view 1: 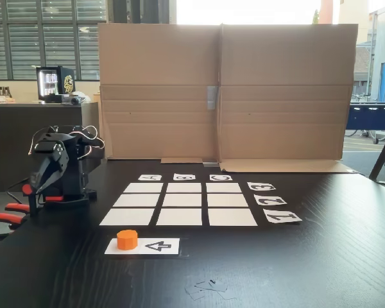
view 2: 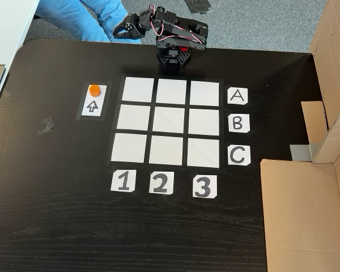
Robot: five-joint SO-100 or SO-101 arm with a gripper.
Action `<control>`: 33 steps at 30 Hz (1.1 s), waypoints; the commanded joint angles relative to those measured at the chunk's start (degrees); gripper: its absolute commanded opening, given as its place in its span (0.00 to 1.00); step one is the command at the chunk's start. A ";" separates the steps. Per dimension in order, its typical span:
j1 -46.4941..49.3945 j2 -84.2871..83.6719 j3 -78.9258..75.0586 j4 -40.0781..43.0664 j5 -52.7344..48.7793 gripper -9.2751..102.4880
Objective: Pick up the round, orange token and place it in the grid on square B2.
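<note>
In a fixed view, three white paper labels right of the grid point(view 2: 165, 122) read A point(view 2: 237, 96), B point(view 2: 238, 123) and C point(view 2: 238, 154) — top to bottom. Below the grid, labels read 1 point(view 2: 123, 181), 2 point(view 2: 161, 183) and 3 point(view 2: 204, 186). A white strip point(view 2: 94, 101) left of the grid bears a black arrow point(view 2: 92, 106) — pointing at the orange token point(view 2: 94, 89).

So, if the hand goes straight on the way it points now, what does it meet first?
Likely the table edge beside the clamps: the hand points down, away from the grid. Depth is unclear; it may pass the edge.
</note>
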 commanded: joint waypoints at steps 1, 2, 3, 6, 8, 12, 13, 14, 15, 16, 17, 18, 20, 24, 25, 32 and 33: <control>-0.70 -0.79 -1.32 -0.18 0.18 0.07; -0.97 -1.58 -2.20 0.26 0.18 0.08; -1.23 -2.81 -3.52 2.02 -0.09 0.08; -2.64 -8.17 -8.00 8.09 -1.58 0.09; -3.78 -11.43 -9.40 6.59 -1.41 0.09; -4.75 -17.49 -12.22 4.75 -1.41 0.09; -5.10 -19.07 -13.71 4.75 -1.32 0.09; -5.63 -20.74 -15.64 5.01 -0.97 0.09; -6.33 -22.68 -18.02 5.62 -0.35 0.09; -7.03 -24.70 -20.65 6.68 0.35 0.09; -7.73 -27.16 -23.47 7.73 1.05 0.09; -8.35 -29.71 -26.28 8.61 1.76 0.09; -9.14 -34.98 -31.73 9.67 3.08 0.08; -10.37 -45.35 -41.75 11.51 4.92 0.09; -10.81 -47.90 -44.21 12.39 5.10 0.09; -14.15 -65.48 -63.37 21.45 6.94 0.13; -14.68 -68.03 -66.62 23.12 7.29 0.14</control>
